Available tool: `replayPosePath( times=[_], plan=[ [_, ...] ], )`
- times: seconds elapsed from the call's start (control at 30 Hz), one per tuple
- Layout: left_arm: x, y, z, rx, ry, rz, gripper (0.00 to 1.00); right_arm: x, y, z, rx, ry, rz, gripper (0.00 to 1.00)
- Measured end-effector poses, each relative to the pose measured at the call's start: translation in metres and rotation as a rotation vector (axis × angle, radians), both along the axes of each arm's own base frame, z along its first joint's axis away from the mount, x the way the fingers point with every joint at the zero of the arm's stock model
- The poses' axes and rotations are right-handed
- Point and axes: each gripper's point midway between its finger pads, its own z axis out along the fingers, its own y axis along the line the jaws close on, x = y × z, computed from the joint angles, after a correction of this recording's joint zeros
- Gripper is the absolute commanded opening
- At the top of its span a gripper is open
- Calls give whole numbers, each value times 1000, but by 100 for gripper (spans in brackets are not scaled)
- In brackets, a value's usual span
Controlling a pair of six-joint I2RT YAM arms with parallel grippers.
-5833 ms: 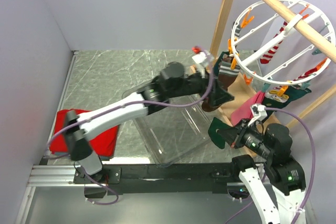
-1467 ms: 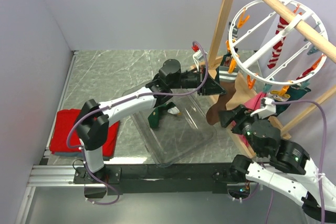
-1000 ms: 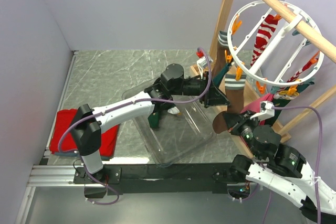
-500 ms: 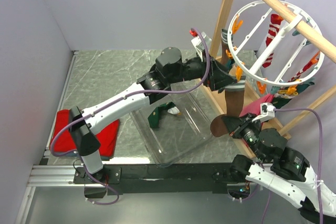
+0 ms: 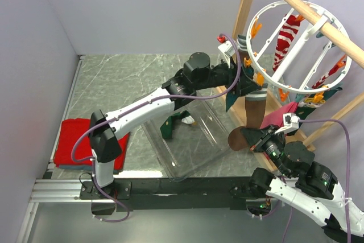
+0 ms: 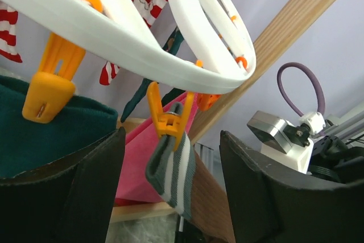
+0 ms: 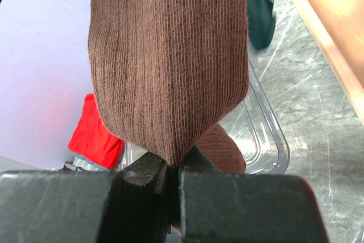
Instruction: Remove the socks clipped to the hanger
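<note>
Brown sock: hangs under the hanger, toe end in the right gripper.
Right gripper: pinching the brown fabric.
Left gripper: spread, flanking an orange peg that clips a striped cuff.
Clear tray: below the left gripper, holding one dark green sock.

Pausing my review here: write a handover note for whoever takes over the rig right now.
Left gripper: open, jaws either side of the orange peg holding a striped cuff.
Right gripper: shut on the brown sock at its toe end.
Done: one dark green sock in the clear tray.
Left: brown sock, pink sock and red-striped socks hang on the hanger.
</note>
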Motion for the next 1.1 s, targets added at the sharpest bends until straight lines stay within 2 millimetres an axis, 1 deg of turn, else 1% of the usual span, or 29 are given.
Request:
replayPosePath(
  times=[0.1, 0.17, 0.3, 0.37, 0.5, 0.57, 0.6, 0.7, 0.77, 0.8, 0.83, 0.87, 0.9, 1.1],
  plan=[
    [2, -4, -2, 1, 6, -2, 70, -1, 1, 0, 0, 2, 6, 0],
    [2, -6, 0, -6, 6, -7, 68, -1, 1, 0, 0, 3, 10, 0],
    [5, -11, 8, -28, 11, -11, 60, -2, 2, -1, 0, 4, 14, 0],
    [6, -12, 10, -37, 10, -12, 59, -2, 2, -1, -2, 6, 15, 0],
    [8, -17, 9, -42, 23, -14, 55, -2, 2, -2, -4, 8, 17, 0],
    [10, -20, 8, -45, 29, -15, 48, -3, 2, -2, -7, 10, 17, 0],
    [11, -22, 8, -45, 34, -16, 41, -3, 1, -3, -8, 11, 17, 0],
    [12, -27, 6, -48, 48, -26, 29, -3, 0, -4, -15, 16, 18, 0],
    [11, -28, 5, -50, 50, -35, 24, -4, 0, -5, -17, 18, 18, 0],
    [11, -29, 5, -49, 51, -38, 20, -4, -1, -5, -18, 19, 18, 0],
    [10, -29, 4, -48, 52, -43, 11, -5, -1, -5, -19, 20, 19, 0],
    [9, -29, 5, -49, 51, -46, 4, -5, -1, -6, -20, 21, 20, 0],
    [9, -29, 5, -52, 49, -49, 1, -6, -2, -6, -22, 22, 21, 0],
    [9, -28, 5, -56, 34, -47, 1, -8, -3, -11, -33, 34, 28, 0]
  ],
)
